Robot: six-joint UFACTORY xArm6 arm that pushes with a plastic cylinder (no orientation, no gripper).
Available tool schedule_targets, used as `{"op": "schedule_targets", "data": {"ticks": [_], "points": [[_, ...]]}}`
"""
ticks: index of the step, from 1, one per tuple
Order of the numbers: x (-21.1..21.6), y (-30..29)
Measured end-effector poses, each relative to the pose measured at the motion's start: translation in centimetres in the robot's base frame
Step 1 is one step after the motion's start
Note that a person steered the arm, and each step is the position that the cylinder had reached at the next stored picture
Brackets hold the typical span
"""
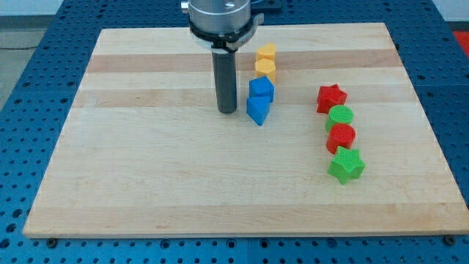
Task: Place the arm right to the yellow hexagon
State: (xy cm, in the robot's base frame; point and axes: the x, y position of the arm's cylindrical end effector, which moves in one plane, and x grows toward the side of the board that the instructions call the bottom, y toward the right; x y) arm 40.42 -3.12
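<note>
— Yellow hexagon (266,53): where is it seen?
— Near the view's top of the wooden board (146,183), second in a short column. Just above it a second yellow block (265,70) is found, and just below it a blue block (261,89) and a blue wedge-like block (257,110).
— And the rod?
— My tip (226,111) is set on the board just to the view's left of the blue blocks, apart from them, below and left of the hexagon. No jaws are carried; it is a plain dark rod.
— What else is seen?
— At the view's right, a column: red star (331,97), green cylinder (340,117), red cylinder (341,136), green star (346,165).
</note>
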Motion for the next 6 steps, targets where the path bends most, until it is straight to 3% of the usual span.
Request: {"op": "schedule_targets", "data": {"ticks": [4, 6], "points": [[-17.6, 0.4], [-18.4, 8.8]]}}
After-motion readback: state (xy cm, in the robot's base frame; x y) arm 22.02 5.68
